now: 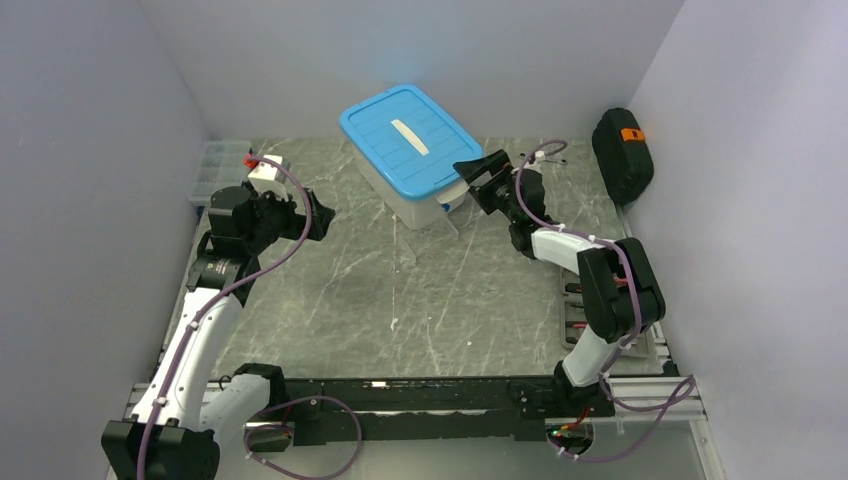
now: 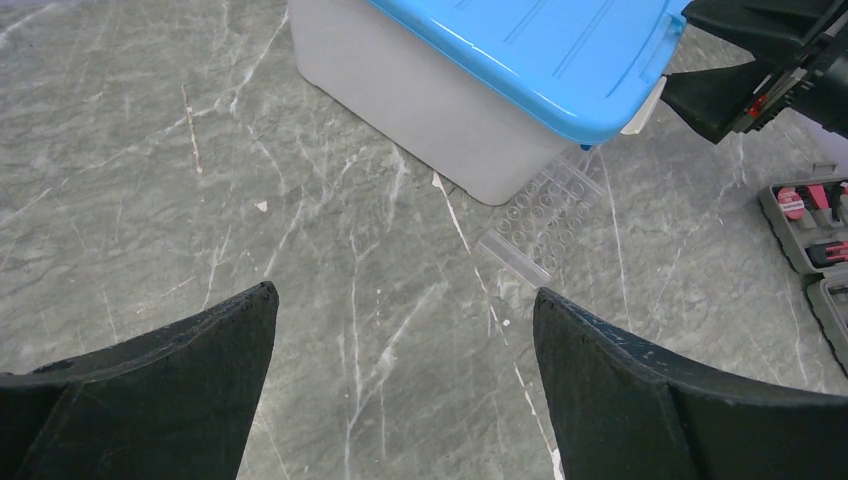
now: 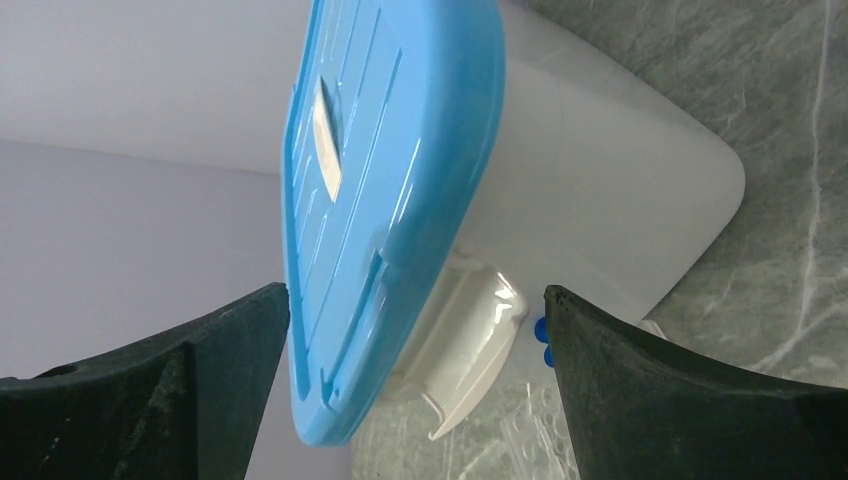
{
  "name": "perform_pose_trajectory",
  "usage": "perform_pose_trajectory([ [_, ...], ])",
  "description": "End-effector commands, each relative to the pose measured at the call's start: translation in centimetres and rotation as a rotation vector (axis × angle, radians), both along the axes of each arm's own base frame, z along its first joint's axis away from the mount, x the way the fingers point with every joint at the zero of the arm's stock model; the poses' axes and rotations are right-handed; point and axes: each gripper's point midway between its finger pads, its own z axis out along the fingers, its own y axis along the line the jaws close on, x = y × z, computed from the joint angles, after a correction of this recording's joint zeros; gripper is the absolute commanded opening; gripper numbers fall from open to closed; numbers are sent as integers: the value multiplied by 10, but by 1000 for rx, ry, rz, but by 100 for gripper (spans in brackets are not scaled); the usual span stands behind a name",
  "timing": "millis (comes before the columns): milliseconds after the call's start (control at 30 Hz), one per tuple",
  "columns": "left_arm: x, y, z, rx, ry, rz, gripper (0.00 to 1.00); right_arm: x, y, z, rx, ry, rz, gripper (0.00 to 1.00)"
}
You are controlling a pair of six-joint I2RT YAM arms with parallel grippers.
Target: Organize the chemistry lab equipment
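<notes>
On the grey marbled table [image 2: 150,150], the clear plastic rack [image 2: 543,228] sat just beside a corner of the white bin [image 2: 420,110] with the glossy blue lid [image 2: 540,50], rows of round holes across its top. The left gripper [image 2: 405,295] and right gripper [image 3: 415,290] both gaped wide, empty.

This is a robot test cell in a lab. A marble-patterned table [image 1: 400,300] is boxed in by plain pale walls [image 1: 90,150]. A cabled left arm [image 1: 200,330] and right arm [image 1: 600,290] are bolted to a black rail [image 1: 420,395], well nearer than the blue-lidded bin [image 1: 405,140]. A clear tube rack [image 2: 540,225] lies just in front of the bin, and a tool case [image 2: 805,215] sits to its right.
</notes>
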Motion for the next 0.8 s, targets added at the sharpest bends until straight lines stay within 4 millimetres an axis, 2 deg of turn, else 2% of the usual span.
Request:
perform_pose_trajectory([
  [0,1,-4,14,7,-50,-27,99,13,10,15,31,-28,-4,100],
  [200,0,-3,15,10,-54,-24,99,14,14,4,31,22,-23,99],
  [433,0,-3,17,12,-59,-23,99,15,15,14,-12,26,-45,95],
  [767,-4,-6,19,13,-69,-31,99,11,11,23,-68,21,-99,74],
])
